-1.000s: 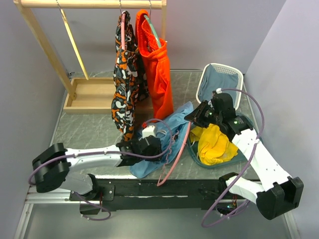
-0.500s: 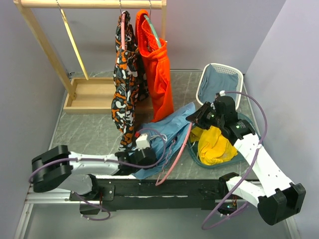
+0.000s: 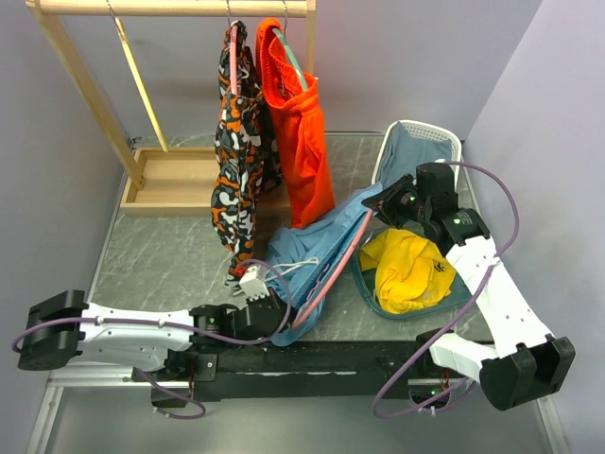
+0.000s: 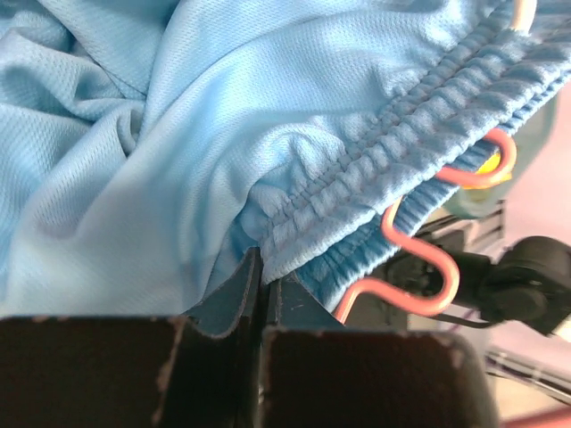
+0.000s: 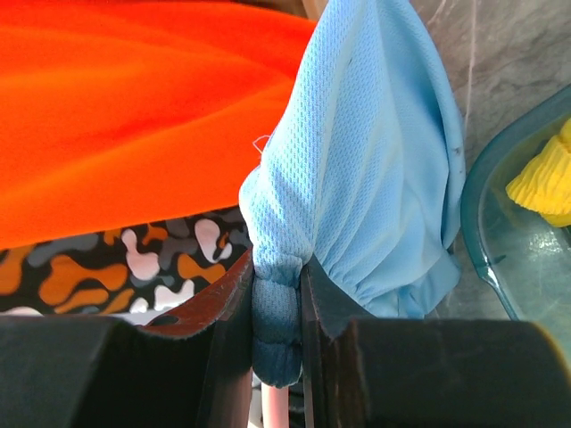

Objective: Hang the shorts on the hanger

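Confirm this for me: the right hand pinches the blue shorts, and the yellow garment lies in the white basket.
One thing is wrong. The right hand does pinch the shorts, but the yellow garment lies in the teal tub, not the white basket, as the top view shows.

The light sky-blue cloth shorts (image 4: 223, 134) are a fine pinholed knit, matt and soft, their elastic waistband puckered into ribs. The pink arched plastic hanger (image 4: 390, 223) beneath is smooth with a mild sheen. My left claw (image 4: 263, 272) is matt black plastic (chalky along its edges). On the right, the teal tray (image 5: 513, 259) is glossy and see-through. Farther off, the bright orange mesh shorts (image 5: 134, 98) look dull, the pale wooden rack (image 3: 170, 8) matt, the grey table (image 3: 170, 246) stone-veined.
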Robot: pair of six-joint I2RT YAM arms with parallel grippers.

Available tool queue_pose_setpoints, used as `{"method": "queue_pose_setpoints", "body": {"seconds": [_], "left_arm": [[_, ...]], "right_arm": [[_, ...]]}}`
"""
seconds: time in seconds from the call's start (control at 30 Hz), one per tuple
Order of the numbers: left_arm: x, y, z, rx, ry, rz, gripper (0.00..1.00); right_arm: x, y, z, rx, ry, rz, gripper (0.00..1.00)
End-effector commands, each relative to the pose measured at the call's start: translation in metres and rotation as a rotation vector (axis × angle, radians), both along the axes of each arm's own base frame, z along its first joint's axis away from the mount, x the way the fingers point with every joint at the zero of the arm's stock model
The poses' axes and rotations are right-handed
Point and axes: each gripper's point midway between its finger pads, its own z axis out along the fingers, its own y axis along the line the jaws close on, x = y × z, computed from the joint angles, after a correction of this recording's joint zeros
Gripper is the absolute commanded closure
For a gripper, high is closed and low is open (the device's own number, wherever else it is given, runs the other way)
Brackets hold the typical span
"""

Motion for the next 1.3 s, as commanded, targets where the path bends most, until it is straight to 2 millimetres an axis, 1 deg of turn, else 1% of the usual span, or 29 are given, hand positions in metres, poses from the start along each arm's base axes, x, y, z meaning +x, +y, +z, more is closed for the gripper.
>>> {"method": "queue_pose_setpoints", "body": {"seconds": [0.0,0.03,0.07,0.17,0.23,0.3,0.37,0.47,0.5,0.53,0.57,0.6,0.67,0.7,0.73,0.77,0.8,0.83,0.87,0.9,0.93,0.97,1.0,1.03,1.07,1.13,1.17,1.23,1.27], "left_arm": [[-0.028,0.046,-0.052,0.215,0.086,-0.036,0.99],[-0.029,0.047,-0.054,0.225,0.088,-0.038,0.99],[-0.033,0.050,-0.058,0.250,0.093,-0.046,0.99],[-0.042,0.051,-0.060,0.276,0.095,-0.061,0.99],[-0.045,0.055,-0.062,0.296,0.105,-0.054,0.99],[-0.050,0.055,-0.060,0.298,0.103,-0.073,0.99],[-0.055,0.053,-0.058,0.293,0.107,-0.097,0.99],[-0.061,0.049,-0.055,0.314,0.104,-0.136,0.99],[-0.062,0.045,-0.049,0.310,0.099,-0.142,0.99],[-0.065,0.046,-0.048,0.325,0.093,-0.157,0.99],[-0.066,0.046,-0.045,0.326,0.088,-0.159,0.99],[-0.067,0.043,-0.039,0.317,0.084,-0.165,0.99],[-0.070,0.044,-0.032,0.311,0.084,-0.178,0.99],[-0.070,0.042,-0.026,0.298,0.083,-0.183,0.99],[-0.071,0.041,-0.019,0.277,0.081,-0.193,0.99],[-0.073,0.042,-0.016,0.273,0.083,-0.205,0.99],[-0.073,0.040,-0.006,0.247,0.084,-0.211,0.99],[-0.074,0.040,-0.002,0.239,0.084,-0.221,0.99],[-0.075,0.044,0.000,0.252,0.084,-0.227,0.99],[-0.076,0.042,0.007,0.239,0.085,-0.235,0.99],[-0.076,0.042,0.013,0.232,0.082,-0.238,0.99],[-0.076,0.040,0.024,0.225,0.074,-0.246,0.99],[-0.076,0.041,0.028,0.228,0.069,-0.249,0.99],[-0.076,0.040,0.033,0.227,0.067,-0.251,0.99],[-0.076,0.035,0.045,0.209,0.061,-0.257,0.99],[-0.075,0.036,0.051,0.227,0.054,-0.262,0.99],[-0.074,0.033,0.061,0.216,0.049,-0.262,0.99],[-0.070,0.033,0.064,0.235,0.051,-0.268,0.99],[-0.068,0.032,0.070,0.234,0.045,-0.269,0.99]], "right_arm": [[0.050,-0.043,0.102,0.056,-0.333,-0.241,1.00],[0.052,-0.045,0.102,0.061,-0.331,-0.250,1.00],[0.053,-0.047,0.106,0.064,-0.338,-0.260,1.00],[0.057,-0.053,0.111,0.065,-0.344,-0.283,1.00],[0.061,-0.057,0.110,0.063,-0.336,-0.298,1.00],[0.062,-0.060,0.113,0.062,-0.344,-0.315,1.00],[0.065,-0.063,0.112,0.073,-0.343,-0.331,1.00],[0.069,-0.061,0.114,0.086,-0.347,-0.333,1.00],[0.071,-0.063,0.113,0.079,-0.346,-0.340,1.00],[0.070,-0.063,0.111,0.072,-0.338,-0.338,1.00],[0.072,-0.068,0.108,0.056,-0.335,-0.360,1.00],[0.071,-0.072,0.108,0.045,-0.341,-0.377,1.00],[0.068,-0.076,0.100,0.018,-0.329,-0.392,1.00],[0.066,-0.080,0.101,0.008,-0.340,-0.409,1.00],[0.065,-0.083,0.094,-0.007,-0.332,-0.416,1.00],[0.063,-0.085,0.093,-0.019,-0.334,-0.426,1.00],[0.061,-0.089,0.094,-0.030,-0.339,-0.439,1.00],[0.060,-0.093,0.092,-0.055,-0.340,-0.453,1.00],[0.060,-0.093,0.090,-0.056,-0.340,-0.455,1.00],[0.059,-0.093,0.090,-0.057,-0.343,-0.452,1.00],[0.058,-0.088,0.087,-0.053,-0.335,-0.437,1.00],[0.057,-0.086,0.086,-0.060,-0.339,-0.435,1.00],[0.056,-0.084,0.085,-0.071,-0.339,-0.436,1.00],[0.054,-0.075,0.085,-0.081,-0.342,-0.414,1.00],[0.053,-0.077,0.083,-0.104,-0.337,-0.437,1.00],[0.049,-0.067,0.083,-0.118,-0.344,-0.422,1.00],[0.047,-0.066,0.085,-0.124,-0.348,-0.426,1.00],[0.044,-0.064,0.089,-0.140,-0.365,-0.435,1.00],[0.040,-0.060,0.092,-0.147,-0.372,-0.431,1.00]]}}
